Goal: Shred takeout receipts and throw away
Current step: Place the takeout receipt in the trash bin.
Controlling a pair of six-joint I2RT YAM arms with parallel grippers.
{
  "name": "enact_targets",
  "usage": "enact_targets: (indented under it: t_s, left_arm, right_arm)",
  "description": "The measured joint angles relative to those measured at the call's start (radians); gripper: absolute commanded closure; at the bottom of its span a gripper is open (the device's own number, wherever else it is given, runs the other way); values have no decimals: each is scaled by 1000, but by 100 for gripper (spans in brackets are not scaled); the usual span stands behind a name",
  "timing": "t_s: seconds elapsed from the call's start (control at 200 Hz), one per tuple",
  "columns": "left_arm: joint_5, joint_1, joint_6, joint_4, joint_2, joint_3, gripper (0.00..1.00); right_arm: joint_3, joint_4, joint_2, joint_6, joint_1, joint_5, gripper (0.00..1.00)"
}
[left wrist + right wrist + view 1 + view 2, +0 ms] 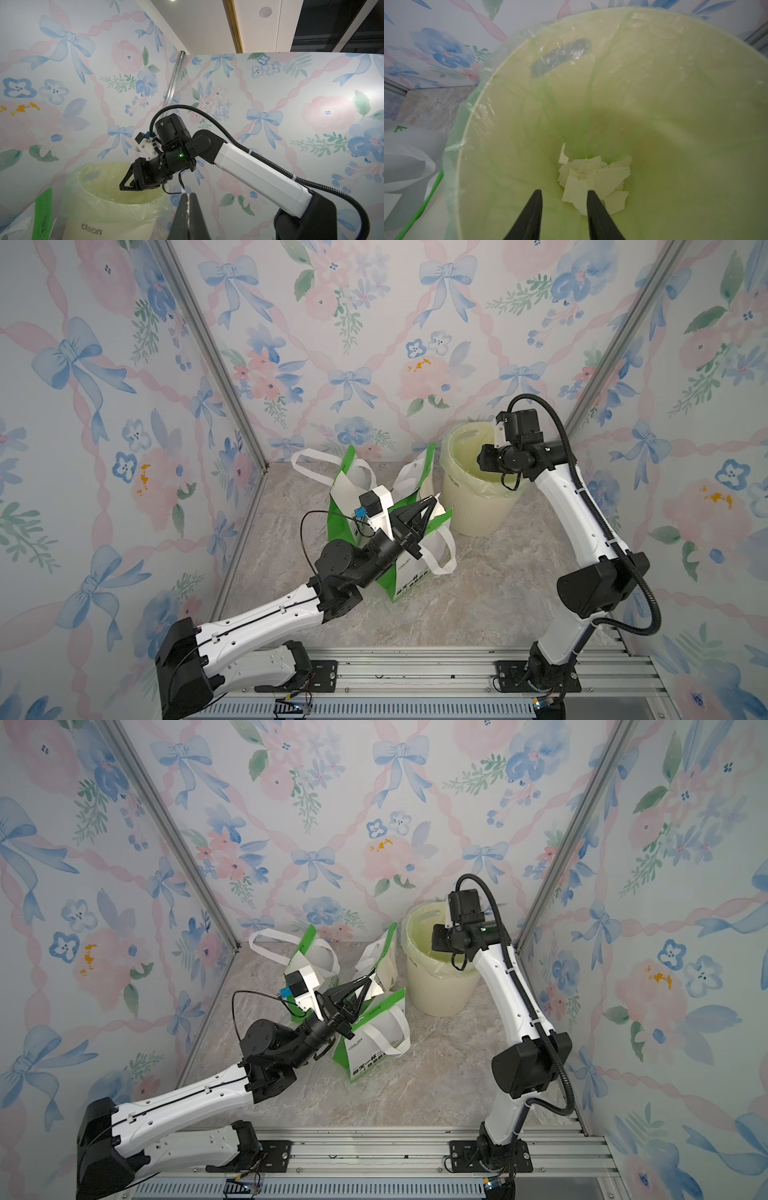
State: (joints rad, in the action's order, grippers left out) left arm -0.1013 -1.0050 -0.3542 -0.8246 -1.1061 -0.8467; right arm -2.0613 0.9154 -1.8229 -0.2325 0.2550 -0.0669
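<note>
The right gripper (564, 191) is seen moderately open and empty, with torn receipt pieces (593, 176) heaped below it in the one lined bin (469, 510). The left gripper (188, 195) is clamped on a white paper sliver (187, 207); in a top view the bin is at its 3 o'clock. Two bags (409, 576) are counted.

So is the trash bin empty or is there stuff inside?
Not empty. The right wrist view shows a small pile of torn white paper pieces lying at the bottom of the bin.
</note>
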Motion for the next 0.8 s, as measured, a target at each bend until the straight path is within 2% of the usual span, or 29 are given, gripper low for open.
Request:
enact_targets:
  t_s: [0.135,0.335,0.515,0.61,0.71,0.8]
  left_arm:
    - [2,17,-31,0,-16,0,100]
    - [13,34,-104,4,-55,-2,100]
    - [21,39,-196,10,-71,-23,100]
    - [36,40,-238,10,-78,-46,100]
    - [63,42,-272,10,-83,-60,100]
    - [88,45,-299,10,-84,-61,100]
  right_arm:
    - [-35,30,-5,21,2,-21,48]
    - [-35,60,81,44,24,26,49]
    - [146,34,393,53,102,245,51]
    - [239,2,544,21,135,380,45]
    - [320,-39,636,-37,179,490,37]
    - [365,-72,657,-87,246,559,33]
